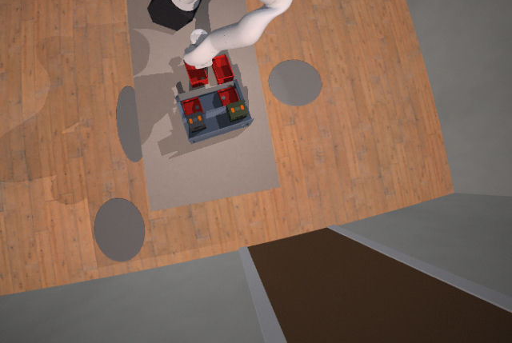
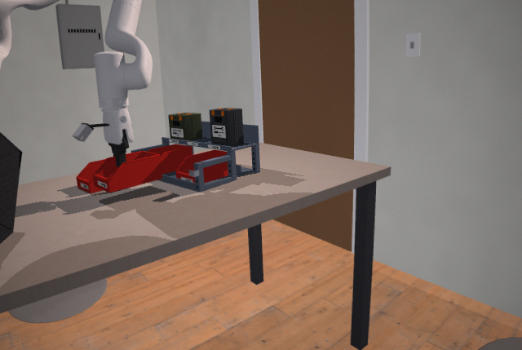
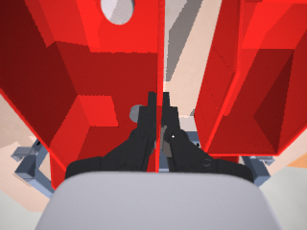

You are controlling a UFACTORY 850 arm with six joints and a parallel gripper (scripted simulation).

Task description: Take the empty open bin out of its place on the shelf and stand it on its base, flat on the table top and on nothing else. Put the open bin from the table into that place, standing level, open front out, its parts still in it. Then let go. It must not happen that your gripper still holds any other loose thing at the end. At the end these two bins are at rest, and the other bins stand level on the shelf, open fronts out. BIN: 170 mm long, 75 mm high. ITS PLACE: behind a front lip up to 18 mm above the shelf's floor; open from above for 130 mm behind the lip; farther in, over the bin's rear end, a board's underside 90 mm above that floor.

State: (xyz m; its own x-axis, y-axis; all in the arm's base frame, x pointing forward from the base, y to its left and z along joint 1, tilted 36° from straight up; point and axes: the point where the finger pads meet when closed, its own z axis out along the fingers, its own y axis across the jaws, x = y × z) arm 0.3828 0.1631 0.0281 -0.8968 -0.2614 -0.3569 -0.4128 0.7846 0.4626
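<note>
My gripper (image 2: 120,161) (image 3: 158,103) is shut on the upper edge of one side wall of a red open bin (image 1: 193,76) (image 2: 141,170) (image 3: 115,72). Round grey parts (image 3: 118,11) (image 1: 202,77) lie in this bin. It hangs roughly level, low over the table, its shadow apart from it. The empty red bin (image 1: 223,69) (image 2: 89,170) (image 3: 264,96) stands on the table beside it, with a narrow gap between them. The shelf (image 1: 221,131) (image 2: 232,165) (image 3: 42,186) is just beyond both. Its middle place (image 1: 210,101) is vacant. The fingers are hidden in the top view.
Red bins (image 1: 191,106) (image 1: 228,97) with parts stand in the shelf's two outer places. A dark box (image 1: 196,121) (image 2: 227,126) and a green box (image 1: 237,111) (image 2: 186,126) stand on the shelf's upper board. The black robot base (image 1: 171,9) is at the table's other end.
</note>
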